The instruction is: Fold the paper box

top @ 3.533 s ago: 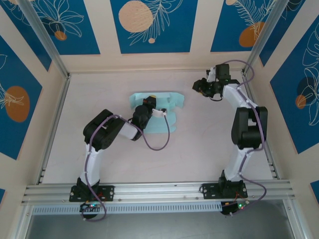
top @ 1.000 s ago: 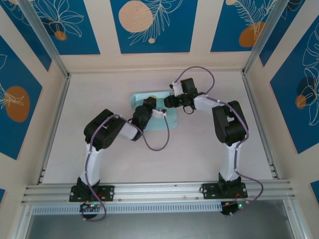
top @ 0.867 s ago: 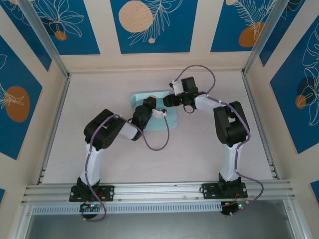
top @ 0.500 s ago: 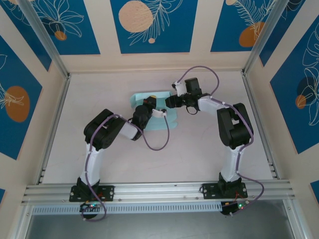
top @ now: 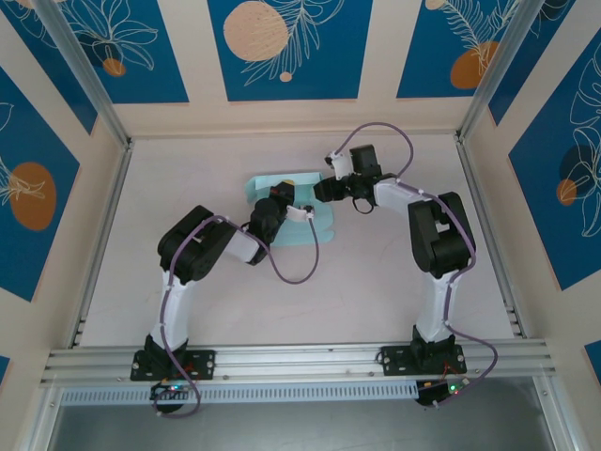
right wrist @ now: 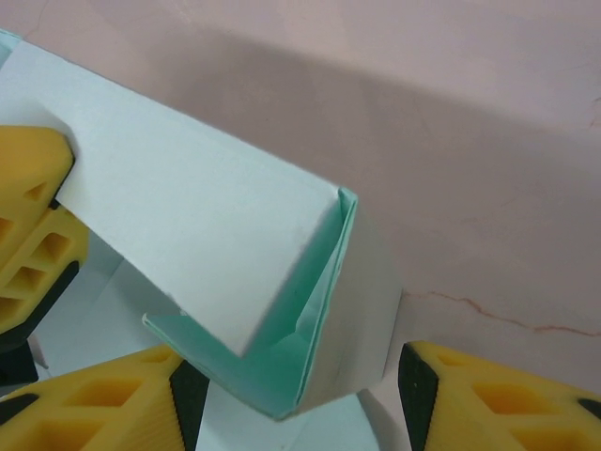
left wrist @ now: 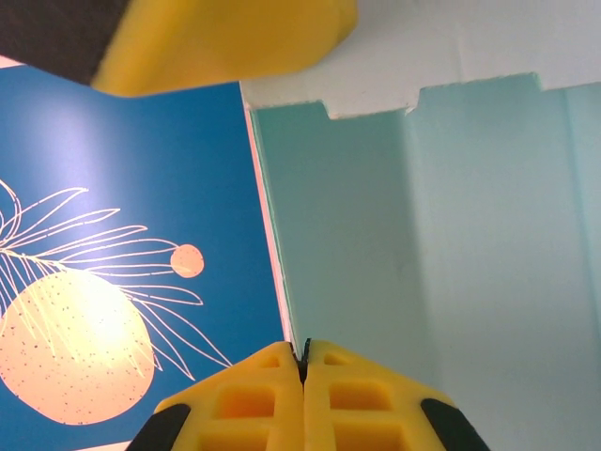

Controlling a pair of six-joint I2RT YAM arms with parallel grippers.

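Your left gripper (top: 285,194) is squeezed tight on one edge of the paper box (top: 299,235), holding a flap of it up. You can see that in the left wrist view, where the two yellow fingertips (left wrist: 263,390) press together with the paper edge running in between them. This arm has not moved since a few seconds ago. The light blue paper lies on the table (top: 376,282), a bit left of the middle and toward the back wall, with the left gripper over its middle. The big change is your right arm. A few seconds back it was far off by the back right corner, and the right side of the paper lay flat and spread out. Now the right gripper (top: 317,194) is just beside the paper's right side, and that side is folded up into a corner. In the last second this arm's wrist has slid a little to the right. In the right wrist view its fingers stand about half apart, with the folded corner between them and a gap by the right finger (right wrist: 507,399).
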